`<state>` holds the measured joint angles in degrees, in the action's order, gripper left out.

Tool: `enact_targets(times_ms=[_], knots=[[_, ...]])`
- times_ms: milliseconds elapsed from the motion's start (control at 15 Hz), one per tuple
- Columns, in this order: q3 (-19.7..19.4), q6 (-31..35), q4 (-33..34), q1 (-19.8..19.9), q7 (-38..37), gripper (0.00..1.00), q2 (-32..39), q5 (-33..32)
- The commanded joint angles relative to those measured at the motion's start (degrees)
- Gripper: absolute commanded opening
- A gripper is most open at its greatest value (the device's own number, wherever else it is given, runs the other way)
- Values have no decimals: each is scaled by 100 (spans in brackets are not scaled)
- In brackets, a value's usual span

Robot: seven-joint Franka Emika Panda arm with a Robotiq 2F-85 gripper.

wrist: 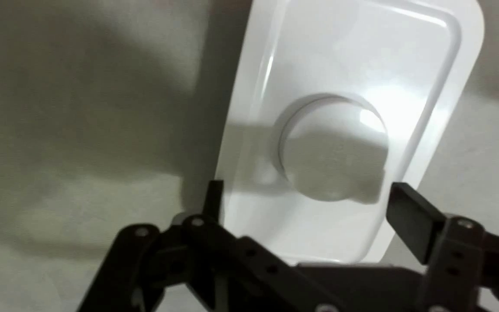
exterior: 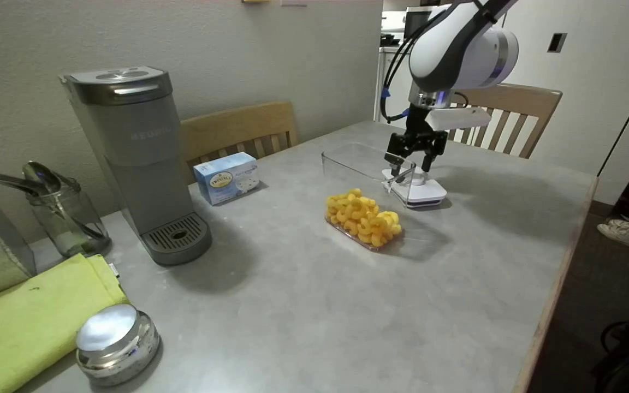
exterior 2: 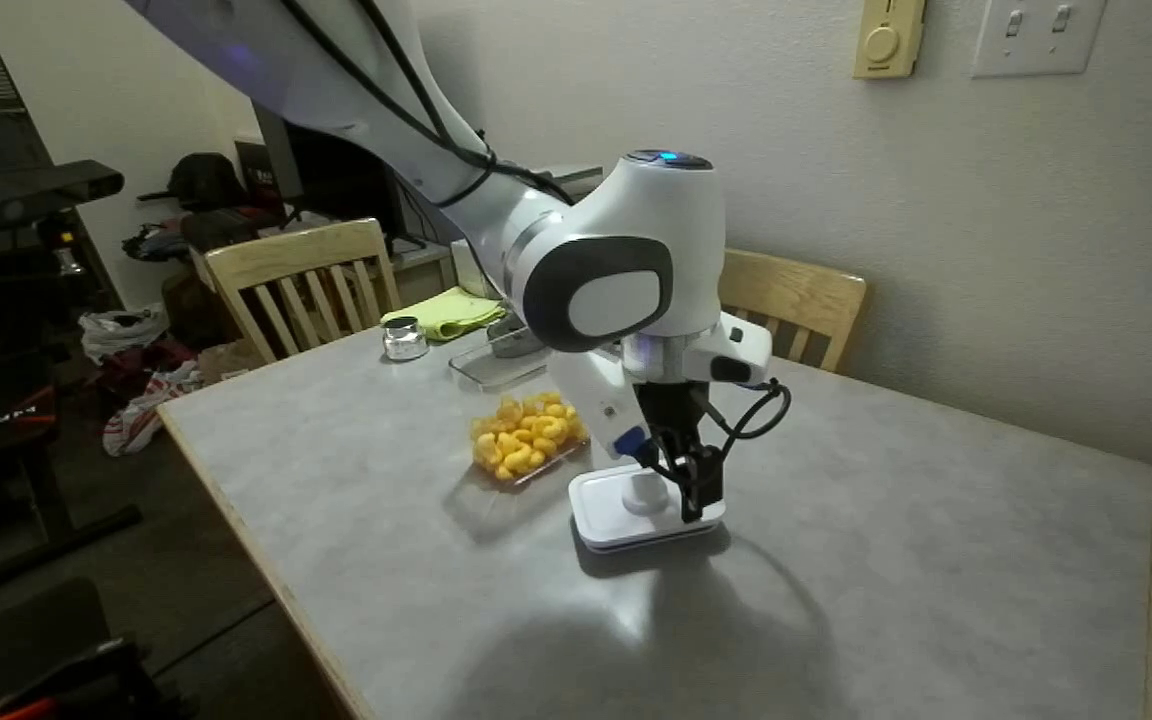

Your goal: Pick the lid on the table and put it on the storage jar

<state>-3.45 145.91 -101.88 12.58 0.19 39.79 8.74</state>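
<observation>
The lid (wrist: pixel 338 138) lies beneath the wide-spread end effector (wrist: pixel 306 195); any contact is unclear.

In an exterior view, the glossy white and dark grey robot arm (exterior 2: pixel 336 88) slants down from the upper left, black cables (exterior 2: pixel 466 155) strapped along it, to a rounded white wrist joint (exterior 2: pixel 691 240) topped by a small blue light (exterior 2: pixel 669 156). Below it hangs the black two-fingered gripper (exterior: pixel 411 166), pointing downward; in the wrist view its flat, dark fingertip pads (wrist: pixel 412 219) stand well apart.
</observation>
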Motion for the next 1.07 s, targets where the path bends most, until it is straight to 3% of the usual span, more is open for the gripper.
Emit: enact_targets(times_ms=[0, 400, 533, 600, 800, 1000], knots=[[-70, -33, -233, -70, -114, 97, -165, -21], [-11, -39, -330, -70, -94, 91, -173, 22], [7, -31, -330, -70, -82, 72, -181, 34], [15, -31, -330, -72, -81, 69, -183, 39], [13, -36, -323, -99, -104, 45, -209, 32], [7, -32, -321, -123, -114, 47, -228, 24]])
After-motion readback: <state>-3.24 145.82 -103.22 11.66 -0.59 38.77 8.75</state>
